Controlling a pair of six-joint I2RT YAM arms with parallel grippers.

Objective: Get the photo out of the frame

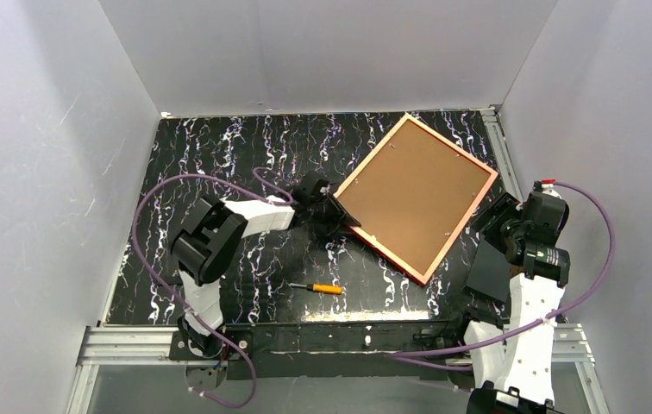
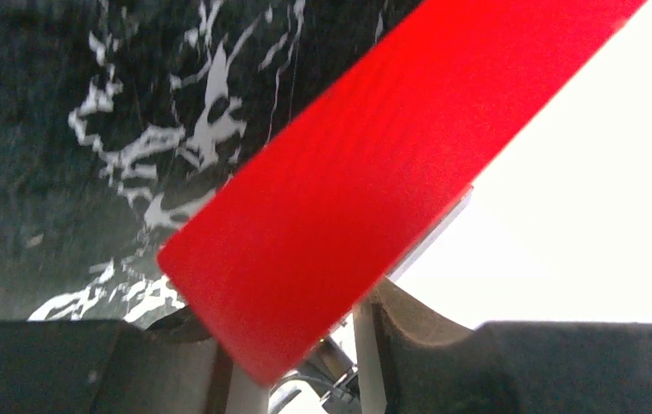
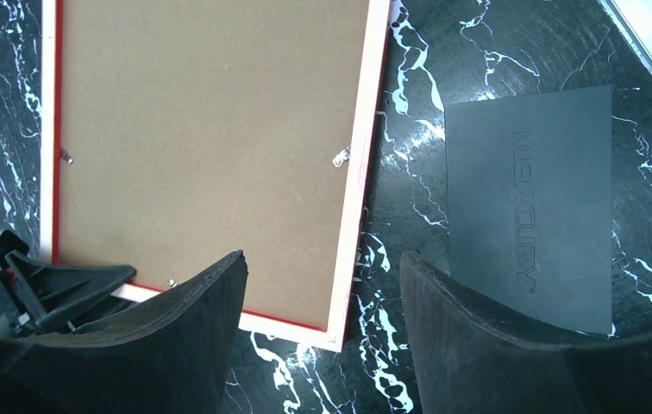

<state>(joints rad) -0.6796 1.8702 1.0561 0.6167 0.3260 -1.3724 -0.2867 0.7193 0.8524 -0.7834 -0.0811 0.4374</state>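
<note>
Top external view showed the frame (image 1: 454, 146) lying face down on the black marbled table (image 1: 245, 155), at about 2 o'clock from the table's middle and turned so its corners pointed to 12, 3, 6 and 9 o'clock. Its orange back rim ran around the brown backing board (image 1: 413, 194). The left gripper (image 1: 337, 214) sat at the frame's 9 o'clock corner. In the left wrist view the red edge slanted down between the two fingers (image 2: 430, 341), which were closed on it, and that end stood raised off the table. The right gripper (image 3: 322, 267) hung with its jaws wide apart and nothing between them, beyond the frame's edge nearest that arm, at about 4 o'clock from the frame's middle in the overhead view. Small metal tabs (image 3: 340, 155) showed on the board's edges. A dark mat (image 3: 529, 207) lay flat just beside the frame at its 4 o'clock side, apart from it. An orange-handled screwdriver (image 1: 321, 287) lay near the table's 6 o'clock edge, well apart from the frame.
</note>
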